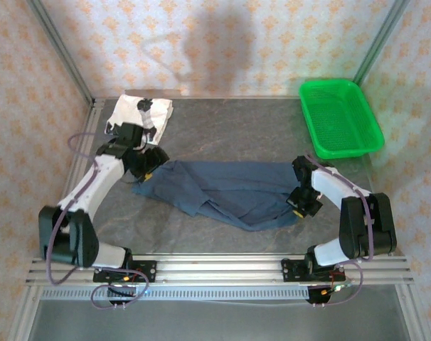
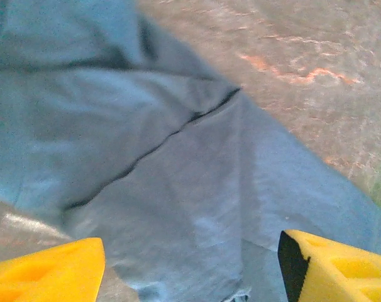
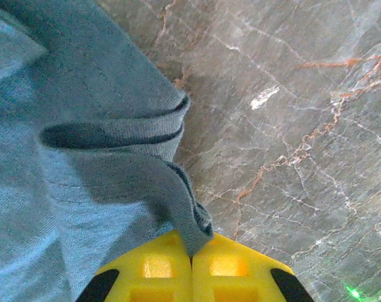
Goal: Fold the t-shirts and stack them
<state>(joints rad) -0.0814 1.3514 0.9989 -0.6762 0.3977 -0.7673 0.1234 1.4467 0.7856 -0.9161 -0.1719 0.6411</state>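
Observation:
The navy blue t-shirt (image 1: 222, 193) lies rumpled across the middle of the table. My left gripper (image 1: 150, 172) hovers over its left end, open, yellow fingers (image 2: 46, 274) wide apart above the cloth (image 2: 178, 189) with nothing between them. My right gripper (image 1: 299, 202) is at the shirt's right end, shut on a folded hem of the navy shirt (image 3: 184, 207), which it pinches and lifts a little. The white t-shirt with black patches (image 1: 141, 114) lies folded at the back left, just beyond the left arm.
A green mesh basket (image 1: 340, 117) stands at the back right corner. Bare marbled tabletop (image 1: 230, 128) lies between the white shirt and the basket. A metal rail (image 1: 215, 270) runs along the near edge.

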